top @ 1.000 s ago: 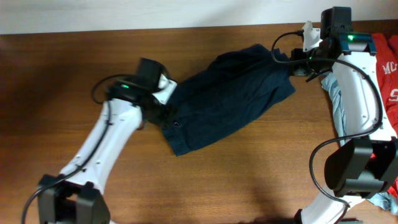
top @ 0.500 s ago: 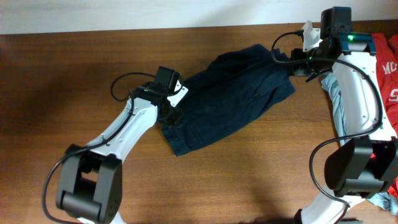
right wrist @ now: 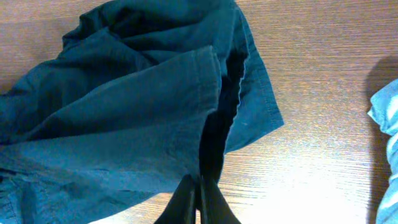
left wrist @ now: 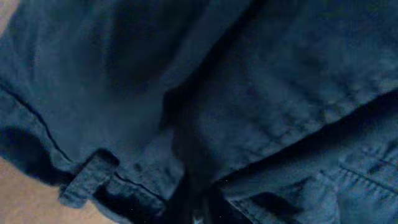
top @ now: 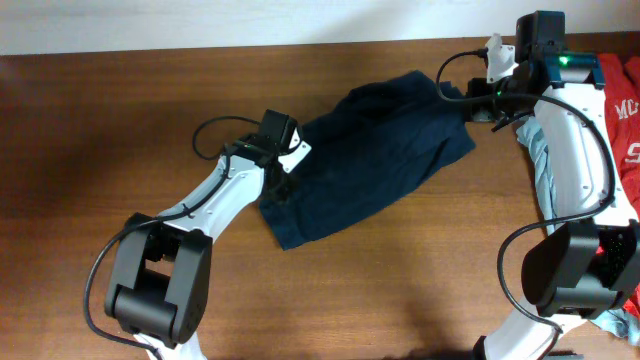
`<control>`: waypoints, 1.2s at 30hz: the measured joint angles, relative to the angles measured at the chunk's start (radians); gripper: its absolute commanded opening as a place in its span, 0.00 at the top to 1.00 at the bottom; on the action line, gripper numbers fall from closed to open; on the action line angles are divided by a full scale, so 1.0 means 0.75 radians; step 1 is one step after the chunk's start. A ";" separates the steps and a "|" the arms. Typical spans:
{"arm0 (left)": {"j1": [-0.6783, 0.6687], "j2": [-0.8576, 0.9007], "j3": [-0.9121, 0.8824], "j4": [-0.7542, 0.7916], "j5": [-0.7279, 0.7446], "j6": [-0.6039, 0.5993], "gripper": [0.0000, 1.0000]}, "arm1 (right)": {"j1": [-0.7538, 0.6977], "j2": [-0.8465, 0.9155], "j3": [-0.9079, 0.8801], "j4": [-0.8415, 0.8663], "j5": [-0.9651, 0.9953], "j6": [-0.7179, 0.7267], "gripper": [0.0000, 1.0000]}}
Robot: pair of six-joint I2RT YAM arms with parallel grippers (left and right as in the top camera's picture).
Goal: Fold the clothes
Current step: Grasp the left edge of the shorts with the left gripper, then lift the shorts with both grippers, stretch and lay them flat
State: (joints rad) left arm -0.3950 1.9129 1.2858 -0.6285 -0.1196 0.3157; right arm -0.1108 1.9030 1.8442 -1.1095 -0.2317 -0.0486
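Observation:
The clothes here are chiefly a crumpled dark navy garment (top: 370, 160) lying mid-table. My left gripper (top: 281, 184) sits on its left edge, jaws shut on the navy cloth. Navy fabric (left wrist: 249, 93) fills the left wrist view, and the gripper (left wrist: 200, 210) there is only a dark shape at the bottom. My right gripper (top: 472, 110) is at the garment's upper right corner. In the right wrist view it (right wrist: 199, 190) is shut on a fold of the navy garment (right wrist: 124, 124).
A red tee with white letters (top: 625, 110) lies at the right edge. A light grey-blue garment (top: 545, 165) lies under the right arm and shows at the right wrist view's edge (right wrist: 387, 118). Brown wooden table (top: 100, 120) surrounds the navy cloth.
My left arm has reached right and inward onto the navy garment's left edge, and its jaws have gone from open to shut on the cloth. The right arm has not moved.

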 measured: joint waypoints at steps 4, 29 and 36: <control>-0.014 0.000 0.042 -0.130 -0.042 -0.001 0.99 | 0.001 0.000 0.000 -0.008 -0.012 -0.001 0.96; -0.006 -0.558 0.248 -0.359 -0.342 -0.031 1.00 | 0.008 -0.106 -0.001 -0.001 -0.075 0.000 0.96; -0.006 -0.655 0.302 -0.361 -0.437 -0.031 1.00 | 0.010 -0.440 -0.001 0.169 -0.149 0.012 0.96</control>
State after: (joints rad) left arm -0.3992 1.4220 1.5120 -0.8989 -0.4477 0.2924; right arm -0.1032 1.5730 1.8439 -0.9825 -0.3431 -0.0399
